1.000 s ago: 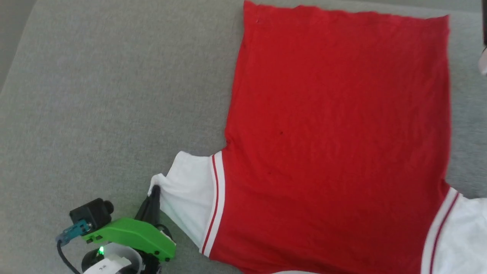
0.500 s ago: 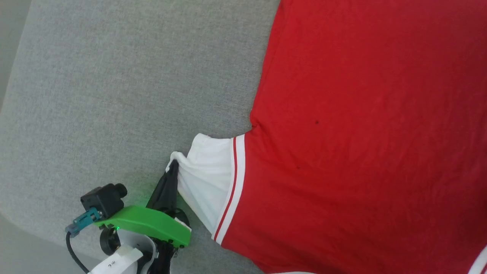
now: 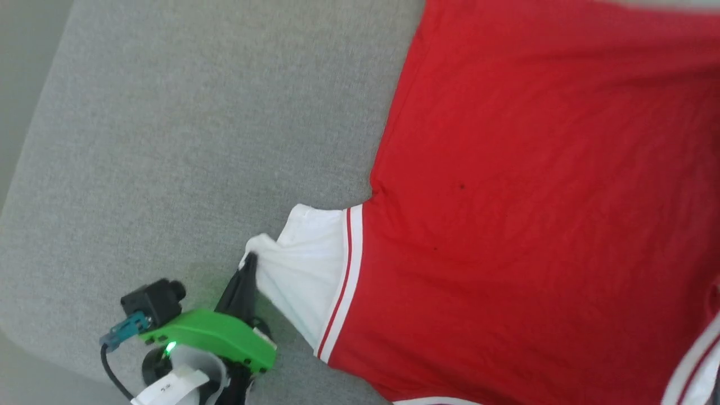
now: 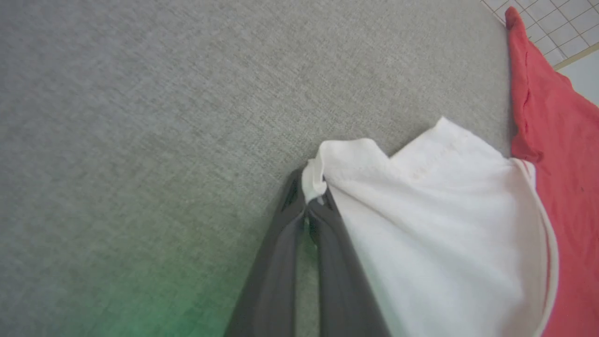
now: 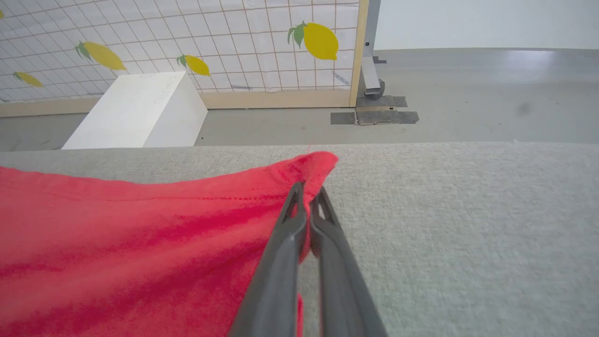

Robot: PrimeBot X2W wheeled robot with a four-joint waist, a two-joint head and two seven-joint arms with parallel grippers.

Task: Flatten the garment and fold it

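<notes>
My left gripper (image 3: pixel 249 261) is nearest, at the near left, with its green housing (image 3: pixel 208 337) over the grey fabric surface (image 3: pixel 185 129). Its two dark fingers are pressed together on the outer edge of the white sleeve (image 4: pixel 440 234) of the garment (image 3: pixel 534 197), and the cloth bunches into a small peak at their tips. From that pinch the sleeve fans out to the right and meets the red body at a white band with a thin red stripe (image 3: pixel 346 270).

The red body lies spread flat on the grey surface, running to the right and towards the far side, with only faint wrinkles. A second white, red-striped sleeve edge shows at the near right.

My right gripper (image 5: pixel 306 194) is farther out, at a red corner of the garment near the far edge of the surface. Its fingers are closed on the cloth, and the corner stands up slightly between them.

Beyond the surface is a grey floor (image 5: pixel 468 103), a white block (image 5: pixel 135 112) and a tiled panel printed with lemons (image 5: pixel 187 28).
</notes>
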